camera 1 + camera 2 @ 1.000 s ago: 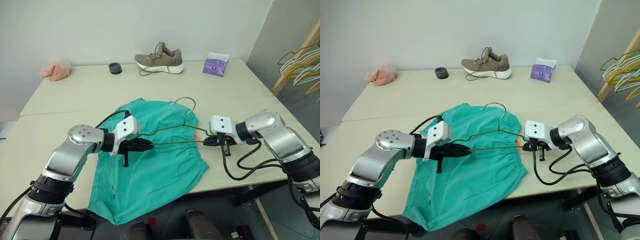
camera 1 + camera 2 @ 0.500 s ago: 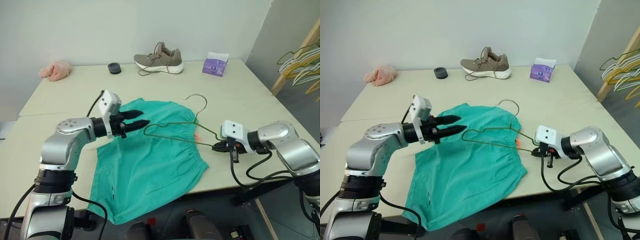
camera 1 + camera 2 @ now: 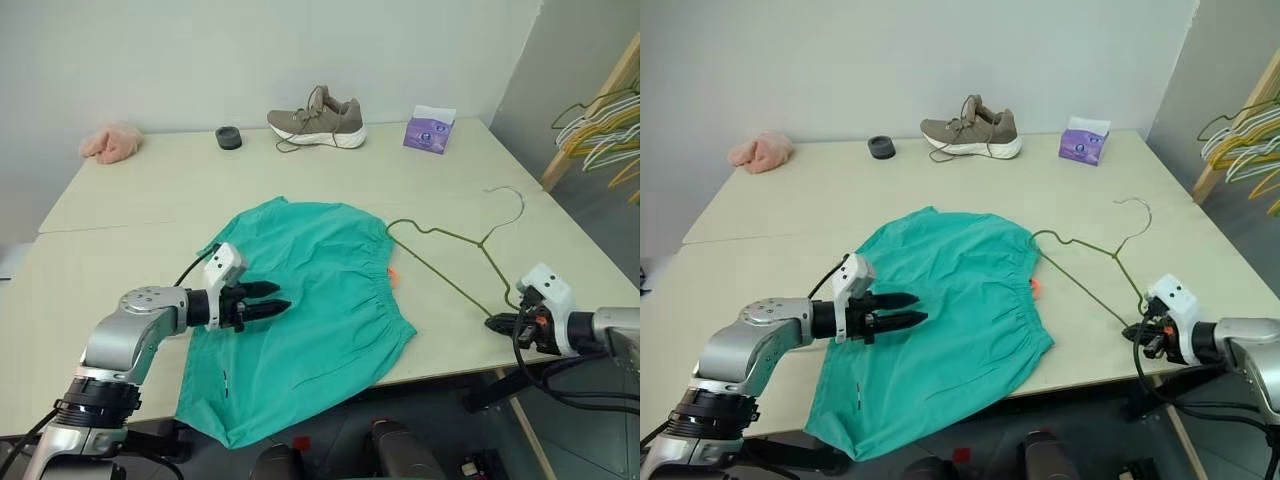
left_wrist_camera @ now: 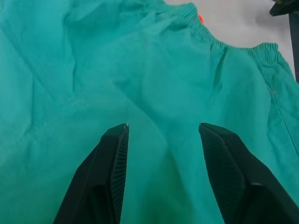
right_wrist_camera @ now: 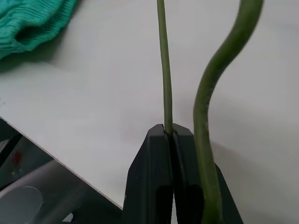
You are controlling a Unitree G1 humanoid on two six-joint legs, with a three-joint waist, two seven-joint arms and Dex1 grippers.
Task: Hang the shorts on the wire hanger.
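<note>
The teal-green shorts (image 3: 310, 290) lie flat on the table, waistband toward the right, with a small orange tag (image 3: 393, 276) at the waistband. My left gripper (image 3: 277, 304) hovers open just over the left part of the shorts; its wrist view shows both black fingers (image 4: 114, 154) spread above the fabric (image 4: 154, 70). The dark olive wire hanger (image 3: 481, 244) is held a little above the bare table to the right of the shorts, hook pointing away to the far right. My right gripper (image 3: 495, 322) is shut on the hanger's near corner by the table's front edge, with the wire (image 5: 163, 70) pinched between its tips (image 5: 169, 130).
At the back of the table stand a beige shoe (image 3: 317, 117), a purple tissue pack (image 3: 430, 128), a small black round object (image 3: 229, 137) and a fluffy pink cloth (image 3: 111, 141). A rack of yellow, white and pale green hangers (image 3: 600, 130) is at the far right. The shorts' hem overhangs the front edge.
My left gripper let go of the hanger, opened, and came down over the shorts' left part. My right gripper drew the hanger to the right, off the shorts and over bare table.
</note>
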